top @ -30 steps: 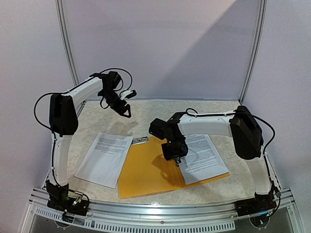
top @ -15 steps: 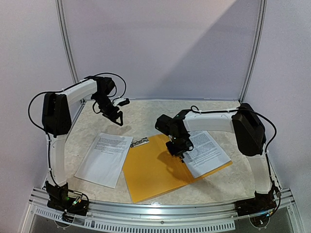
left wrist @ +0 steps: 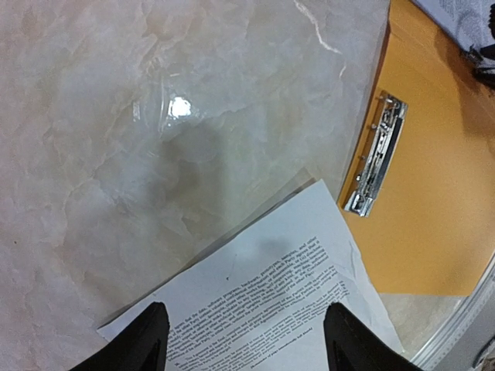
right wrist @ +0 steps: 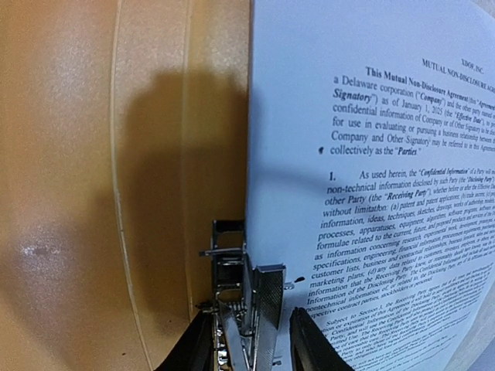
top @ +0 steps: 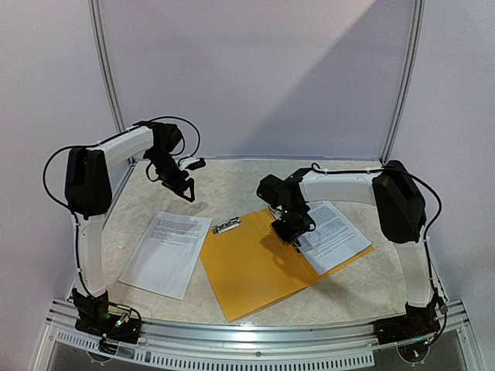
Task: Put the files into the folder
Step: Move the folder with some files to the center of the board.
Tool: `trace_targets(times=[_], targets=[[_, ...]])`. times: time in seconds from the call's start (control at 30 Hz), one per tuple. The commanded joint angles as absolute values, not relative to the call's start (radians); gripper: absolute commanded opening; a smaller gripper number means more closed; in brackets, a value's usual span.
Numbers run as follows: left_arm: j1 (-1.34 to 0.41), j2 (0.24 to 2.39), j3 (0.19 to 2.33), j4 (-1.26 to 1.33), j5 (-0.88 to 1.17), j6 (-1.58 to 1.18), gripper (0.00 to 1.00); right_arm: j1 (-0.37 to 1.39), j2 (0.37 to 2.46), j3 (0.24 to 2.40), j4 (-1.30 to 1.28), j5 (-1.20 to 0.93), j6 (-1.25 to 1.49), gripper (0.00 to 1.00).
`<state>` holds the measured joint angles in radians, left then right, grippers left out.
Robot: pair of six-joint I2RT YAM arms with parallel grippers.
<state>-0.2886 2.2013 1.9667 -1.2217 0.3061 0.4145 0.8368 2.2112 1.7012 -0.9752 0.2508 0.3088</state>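
Note:
The orange folder (top: pixel 255 270) lies open in the middle of the table. One printed file (top: pixel 334 236) rests on its right half, and a second file (top: pixel 166 251) lies on the table to its left. My right gripper (top: pixel 291 230) is down at the right file's left edge. In the right wrist view its fingers straddle a metal clip (right wrist: pixel 244 301) on the folder (right wrist: pixel 93 193) beside the file (right wrist: pixel 371 154); my right gripper (right wrist: pixel 249 328) is open, with a thin gap at one finger. My left gripper (top: pixel 184 188) hangs open over the left file (left wrist: pixel 263 301), empty.
A second metal clip (top: pixel 227 226) sits at the folder's far left corner, seen also as the clip (left wrist: pixel 375 166) in the left wrist view. Marble tabletop (left wrist: pixel 155 116) lies beyond the left file. Frame posts and walls close the back and sides.
The right gripper moved right and away, and the folder with its file swung counter-clockwise with it. The left gripper drew back to the left and has held still since.

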Motion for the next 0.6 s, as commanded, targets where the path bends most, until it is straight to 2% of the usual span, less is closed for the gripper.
trace_targets(times=[0.0, 0.57], targets=[[-0.3, 2.175, 1.959, -1.236, 0.317, 0.41, 0.71, 0.832, 2.191, 1.675, -0.989, 0.254, 0.274, 0.34], [-0.342, 2.186, 1.96, -1.233, 0.327, 0.41, 0.71, 0.794, 2.003, 1.589, -0.92, 0.167, 0.389, 0.42]])
